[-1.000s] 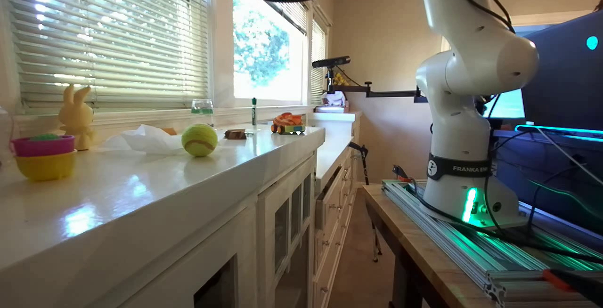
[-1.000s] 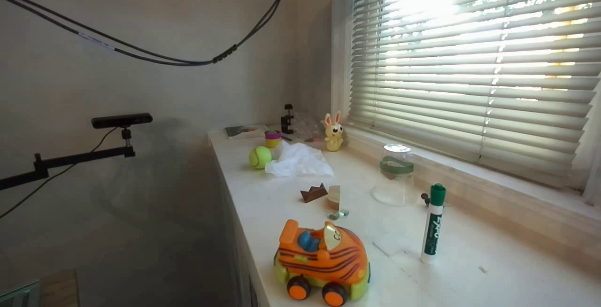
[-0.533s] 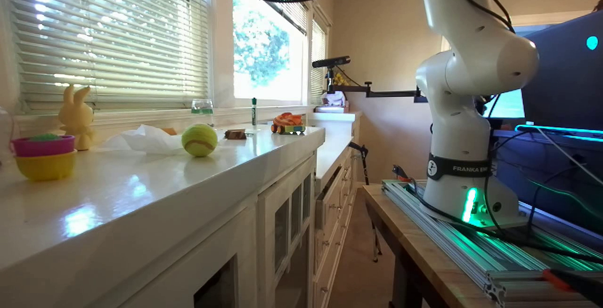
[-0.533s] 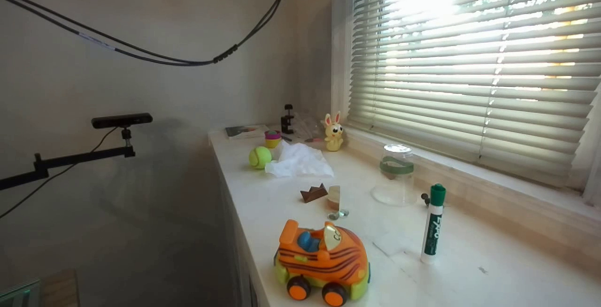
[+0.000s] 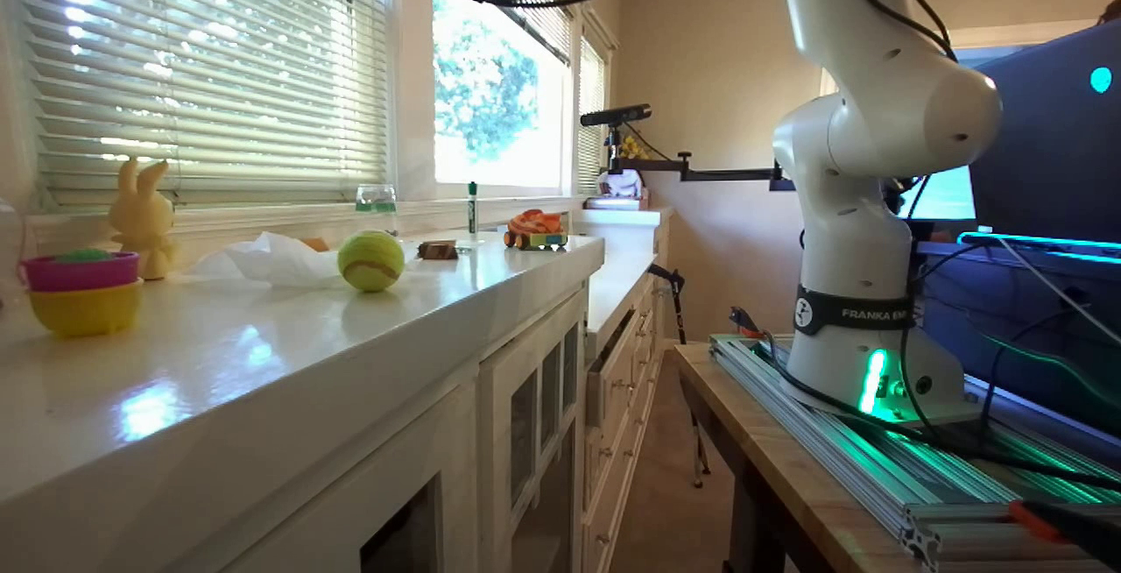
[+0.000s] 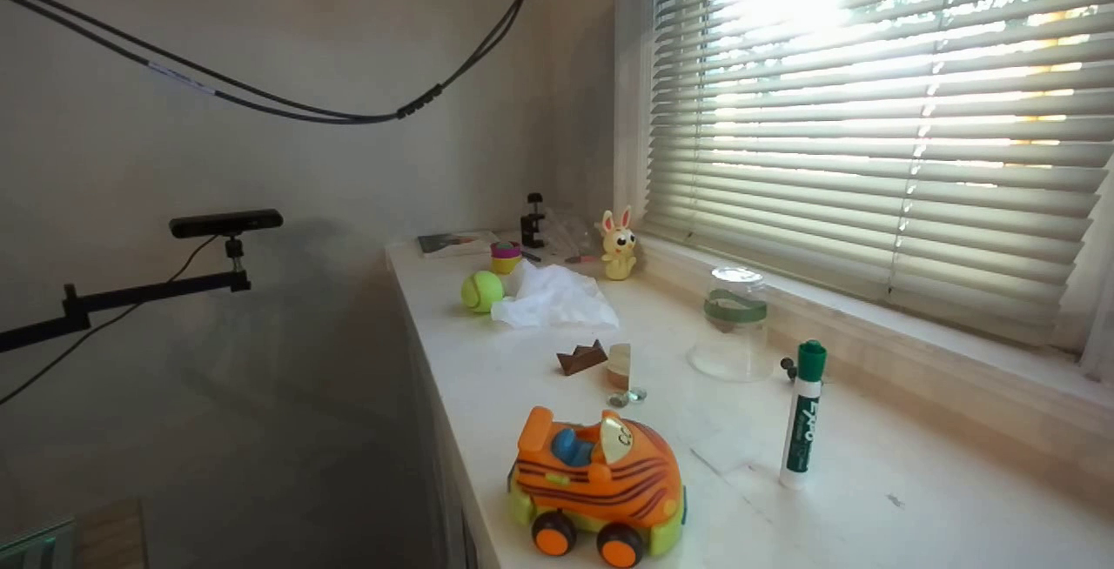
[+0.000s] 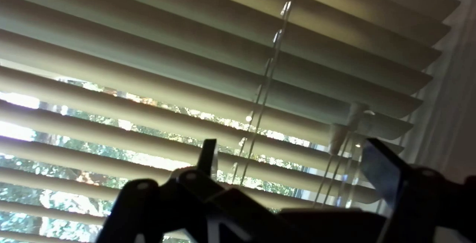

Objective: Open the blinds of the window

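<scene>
The claw (image 7: pixel 293 157) stands spread, cord knobs (image 7: pixel 337 137) beyond it; probably the reach before opening the blinds (image 7: pixel 148 61); next, advance and pinch a knob

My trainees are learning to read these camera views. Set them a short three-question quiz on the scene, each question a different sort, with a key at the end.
1. True or false: in the wrist view, the gripper stands open in front of the blinds.
2. Which lies right beside the tennis ball? A) rabbit figure B) crumpled white sheet C) orange toy car
3. Fill in the blank: the marker stands ____ rather than lying on its side.

Key: 1 true; 2 B; 3 upright.
</scene>
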Available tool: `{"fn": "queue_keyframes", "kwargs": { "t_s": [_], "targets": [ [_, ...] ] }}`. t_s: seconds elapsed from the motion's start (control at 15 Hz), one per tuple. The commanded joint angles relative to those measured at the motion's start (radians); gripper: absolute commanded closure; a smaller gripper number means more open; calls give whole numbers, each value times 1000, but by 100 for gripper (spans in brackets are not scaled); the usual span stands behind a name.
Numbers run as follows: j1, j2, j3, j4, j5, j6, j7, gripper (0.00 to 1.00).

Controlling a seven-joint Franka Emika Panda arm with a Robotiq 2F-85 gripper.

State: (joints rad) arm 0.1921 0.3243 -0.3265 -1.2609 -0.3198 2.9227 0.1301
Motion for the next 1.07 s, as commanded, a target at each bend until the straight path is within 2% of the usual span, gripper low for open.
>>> {"fn": "queue_keyframes", "kwargs": {
  "t_s": [0.0,0.07,0.13,0.33,0.4,0.47,0.6,0.73,0.87,1.0],
  "targets": [
    [6,11,-10,6,0,12,35,11],
    [6,16,-13,9,-2,11,39,17],
    [5,19,-13,10,-1,11,41,35],
    [4,27,-20,13,-2,11,56,57],
    [3,29,-22,15,-2,10,59,53],
    [3,30,-25,15,-3,10,62,41],
    [3,35,-31,20,-3,12,67,24],
    [2,38,-33,21,0,15,65,18],
    [1,37,-27,18,5,16,57,0],
    [2,38,-22,21,8,15,54,0]
  ]
}}
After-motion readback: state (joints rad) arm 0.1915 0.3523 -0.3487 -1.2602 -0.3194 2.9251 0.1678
